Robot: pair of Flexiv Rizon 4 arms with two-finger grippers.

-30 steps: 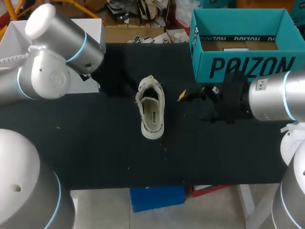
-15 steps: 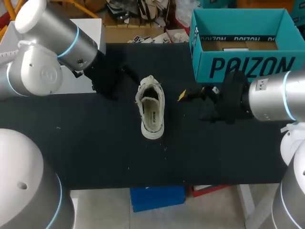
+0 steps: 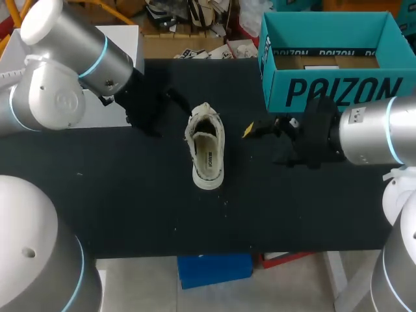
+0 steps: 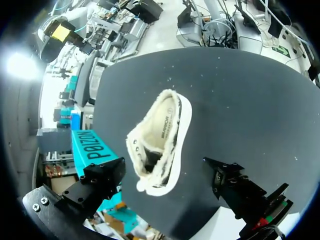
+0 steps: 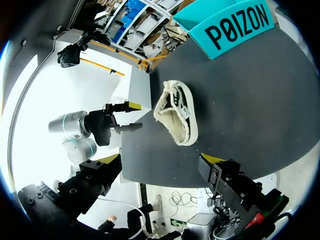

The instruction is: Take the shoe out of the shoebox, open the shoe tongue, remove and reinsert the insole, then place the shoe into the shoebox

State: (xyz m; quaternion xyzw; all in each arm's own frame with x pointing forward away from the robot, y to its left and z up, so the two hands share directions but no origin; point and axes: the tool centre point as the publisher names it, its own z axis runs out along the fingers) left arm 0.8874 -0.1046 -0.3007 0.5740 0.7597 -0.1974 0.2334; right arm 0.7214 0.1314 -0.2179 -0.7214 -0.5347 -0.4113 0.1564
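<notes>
Tabletop of matte black (image 3: 130,195) carries everything. At its far right corner stands the open teal cardboard shoebox (image 3: 331,91), with no shoe inside. The cream low-top canvas shoe (image 3: 207,146) sits sole-down near the table's middle, well apart from the box. Its long axis runs from the near edge to the far edge, toe end far and heel end near.

The right gripper (image 5: 160,159) hangs just to the shoe's right, between shoe and box, fingers spread wide and holding nothing. It points across the shoe's long axis.

The left gripper (image 5: 129,117) is also spread wide and empty, and sits off the far-left side of the toe end. By my judgement it is slightly the nearer, and better placed to reach the tongue.
</notes>
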